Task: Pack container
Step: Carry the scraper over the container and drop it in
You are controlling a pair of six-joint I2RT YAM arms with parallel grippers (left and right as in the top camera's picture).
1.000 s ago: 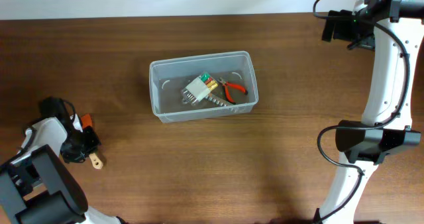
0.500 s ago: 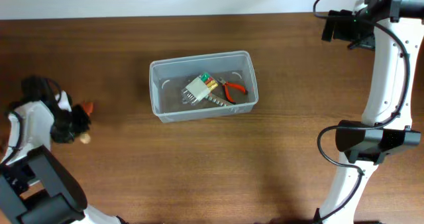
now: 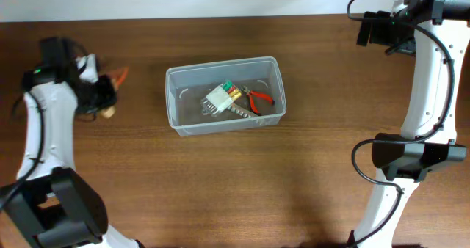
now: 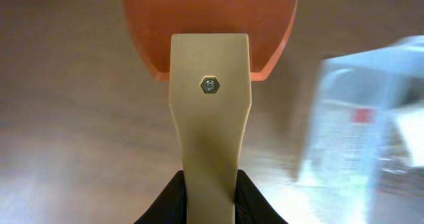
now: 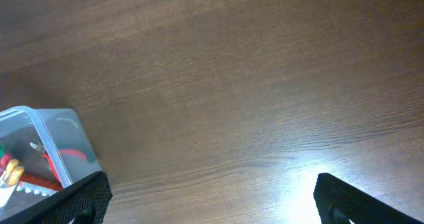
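Closer to the container (image 3: pixel 224 94) than a second ago: the left gripper (image 3: pixel 99 97) has swung from the table's near-left corner up to a spot level with the tub's left wall, carrying a scraper (image 4: pixel 211 118) with it. The container itself has not shifted. It sits open-topped at the middle of the table (image 3: pixel 220 189), with red-handled pliers (image 3: pixel 259 98) and a white block with coloured tips (image 3: pixel 219 97) already lying inside.

In the left wrist view the fingers pinch the low end of the scraper's tan handle, the orange blade pointing away. The tub shows as a blur at the right edge — near, but not yet under the tool.

This looks like the carry leg of one more item. What remains is to bring the scraper over the rim and let go above the bare part of the floor. The wide blade could catch the rim or land on the pliers.

The right gripper (image 5: pixel 211 184) hangs well apart at the far right, fingers spread wide and holding nothing.
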